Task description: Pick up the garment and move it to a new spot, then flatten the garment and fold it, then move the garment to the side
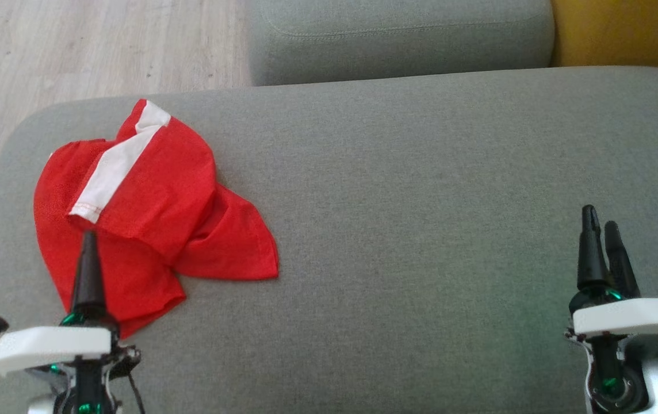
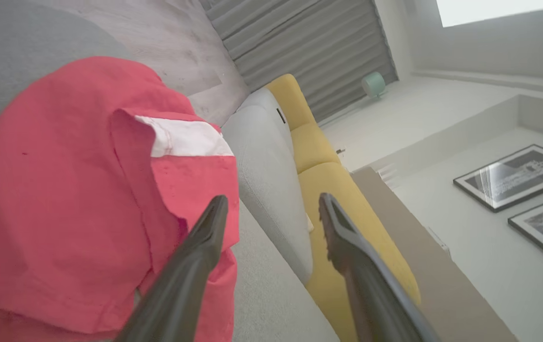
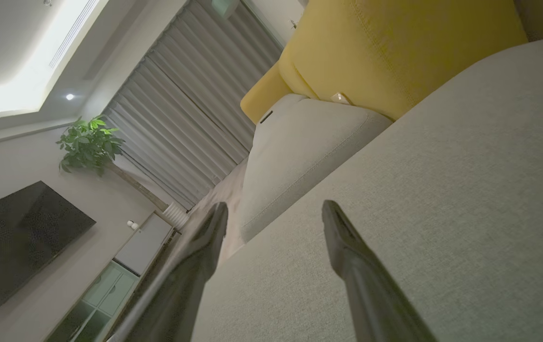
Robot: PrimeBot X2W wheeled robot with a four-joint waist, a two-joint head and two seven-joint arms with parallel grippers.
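Note:
The garment [image 1: 145, 207] is red with a white band, lying crumpled on the left part of the grey cushion [image 1: 421, 201]. My left gripper [image 1: 88, 244] hovers over the garment's near edge; in the left wrist view its fingers stand apart, open and empty [image 2: 271, 209], with the red garment [image 2: 72, 199] to their left. My right gripper [image 1: 602, 221] is at the lower right above bare cushion, far from the garment. The right wrist view shows it open [image 3: 275, 213] with nothing between the fingers.
A second grey cushion [image 1: 398, 34] lies beyond the far edge, with a yellow sofa part [image 1: 622, 29] at the top right. Wooden floor [image 1: 76, 46] shows at the upper left. The cushion's left edge curves down near the garment.

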